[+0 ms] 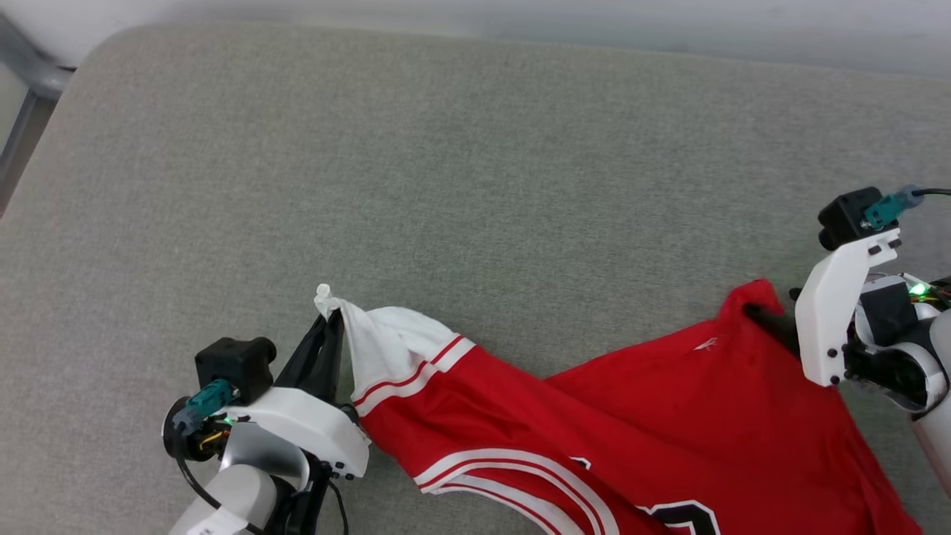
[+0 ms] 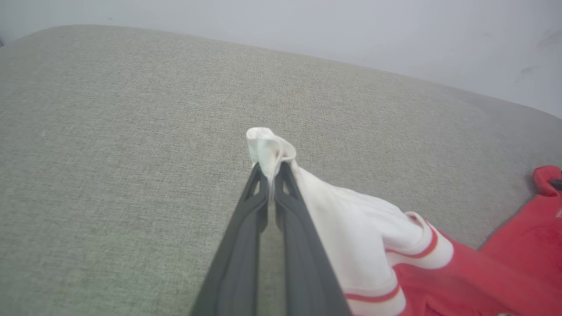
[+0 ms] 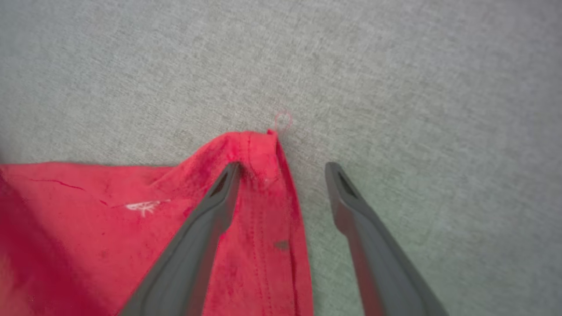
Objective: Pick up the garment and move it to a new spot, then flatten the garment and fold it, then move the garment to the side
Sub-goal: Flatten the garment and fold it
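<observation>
- The garment lies on the grey fabric cushion, along its near edge. It reaches from about the middle of that edge toward the near right corner, and its lower part runs out of the head view.
- The cloth is not flat. The red body has folds, and the white sleeve with red stripes is pulled out toward the left side of the cushion.
- The left gripper has its two dark fingers pressed together on the tip of the white sleeve. A small bunch of white cloth stands out past the fingertips.
- The right gripper stands with its fingers wide apart and clamps nothing. It is at a pointed red corner of the garment, near the right edge of the cushion.
- One right finger is over the red cloth just inside that corner. The other finger is over the bare cushion beside the garment's edge. I cannot tell if either one touches.
- A small white mark is on the red cloth near that corner.
</observation>
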Controlling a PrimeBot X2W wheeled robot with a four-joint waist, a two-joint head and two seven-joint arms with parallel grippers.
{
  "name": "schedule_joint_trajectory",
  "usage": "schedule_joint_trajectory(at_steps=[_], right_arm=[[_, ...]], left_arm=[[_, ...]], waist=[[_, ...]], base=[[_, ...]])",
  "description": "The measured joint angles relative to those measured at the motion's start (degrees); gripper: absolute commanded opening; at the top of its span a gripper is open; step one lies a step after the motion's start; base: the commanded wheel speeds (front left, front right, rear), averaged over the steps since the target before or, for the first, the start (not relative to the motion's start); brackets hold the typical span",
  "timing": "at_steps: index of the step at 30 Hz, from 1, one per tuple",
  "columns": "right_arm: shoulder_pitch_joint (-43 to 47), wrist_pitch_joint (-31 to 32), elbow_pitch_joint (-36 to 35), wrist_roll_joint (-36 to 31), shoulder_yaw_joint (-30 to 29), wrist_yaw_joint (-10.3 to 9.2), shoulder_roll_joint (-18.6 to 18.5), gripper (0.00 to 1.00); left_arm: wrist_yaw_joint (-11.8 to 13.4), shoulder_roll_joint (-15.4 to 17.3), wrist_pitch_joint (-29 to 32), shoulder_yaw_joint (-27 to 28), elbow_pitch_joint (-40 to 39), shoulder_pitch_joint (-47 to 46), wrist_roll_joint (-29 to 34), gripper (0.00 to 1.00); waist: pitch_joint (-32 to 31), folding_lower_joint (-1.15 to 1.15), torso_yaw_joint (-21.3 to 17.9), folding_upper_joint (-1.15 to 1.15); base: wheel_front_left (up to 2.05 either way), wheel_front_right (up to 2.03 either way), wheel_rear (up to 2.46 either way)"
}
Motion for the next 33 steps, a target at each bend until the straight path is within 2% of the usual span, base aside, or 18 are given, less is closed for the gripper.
schedule_joint_trajectory(at_steps=[8, 9, 10, 11, 15, 20, 27, 33], right_arm=[[-3.96, 5.09, 4.69, 5.38, 7.69, -0.13, -2.49, 1.0], [-4.41, 5.84, 5.06, 6.31, 8.16, -0.13, -2.64, 0.97], [-4.67, 6.54, 5.44, 7.27, 8.4, -0.13, -2.8, 0.26], [-4.77, 7.04, 5.58, 7.83, 8.81, -0.13, -3.02, 0.0], [-5.21, 7.68, 5.69, 10.2, 10.69, -0.1, -3.08, 0.0], [-5.84, 3.67, 6.26, 10.67, 11.24, 0.02, -2.99, 0.0], [-9.22, -4.59, 9.4, 9.05, 7.4, 0.01, -1.85, 0.0], [-14.05, -10.23, 13.36, 4.93, 2.64, 0.01, 0.54, 0.0]], left_arm=[[-0.49, -1.31, -0.96, -0.73, 0.76, -1.01, 0.16, 0.0], [-0.52, -1.38, -1.14, -0.75, 0.86, -1.01, 0.01, 0.0], [-0.54, -1.43, -1.24, -0.75, 0.94, -1.01, -0.13, 0.0], [-0.57, -1.45, -1.26, -0.76, 1.09, -1.02, -0.18, 0.0], [-0.84, -1.45, -1.51, -0.74, 1.68, -1.14, -0.25, 0.0], [-0.81, -0.48, -2.0, 0.2, 2.04, -1.24, -0.32, 0.0], [-1.19, 2.3, -0.47, 1.3, 2.59, -5.98, -0.09, 0.0], [-2.36, 3.32, 2.25, 2.14, 4.97, -15.24, 0.35, 0.0]], waist=[[2.71, -0.01, 2.16, 0.0], [2.86, -0.02, 2.22, 0.0], [2.95, -0.01, 2.25, 0.0], [2.98, -0.02, 2.23, 0.0], [2.71, -0.01, 1.99, 0.0], [1.03, -0.01, 1.07, 0.0], [-2.62, -0.01, -1.38, 0.0], [-4.89, -0.01, -4.59, 0.0]], base=[[0.0, 0.0, 0.0], [0.0, 0.0, 0.0], [0.0, 0.0, 0.0], [0.0, 0.0, 0.0], [0.0, 0.0, 0.0], [0.0, 0.0, 0.0], [0.0, 0.0, 0.0], [0.0, 0.0, 0.0]])
